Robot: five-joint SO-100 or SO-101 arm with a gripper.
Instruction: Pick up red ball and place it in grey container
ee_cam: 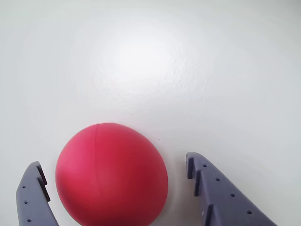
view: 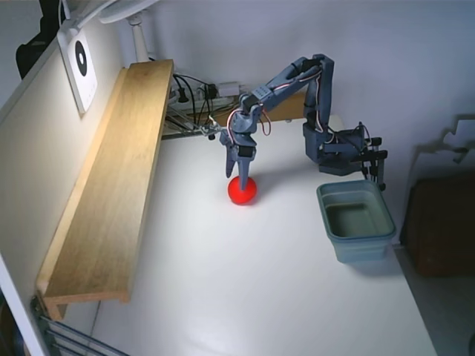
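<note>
**Red ball lined up between the fingers, no squeeze yet**

Red, smooth and plain, the small red ball (ee_cam: 112, 174) sits on the white tabletop (view: 245, 282), and the blue-grey two-finger gripper (ee_cam: 113, 165) is parked right down over it. Makes sense: fingers straddling it, spread wide, so one close would catch it across the middle. Wrist view is the useful one here. You can see a gap on both sides, wider on the right finger (ee_cam: 211, 188), so it's released and holding nothing. Fixed view can't show that, the gripper just looks planted on the ball. What it does show is the small rectangular grey-blue plastic tub (view: 356, 219), well off to the right, empty as far as I can tell.
</note>
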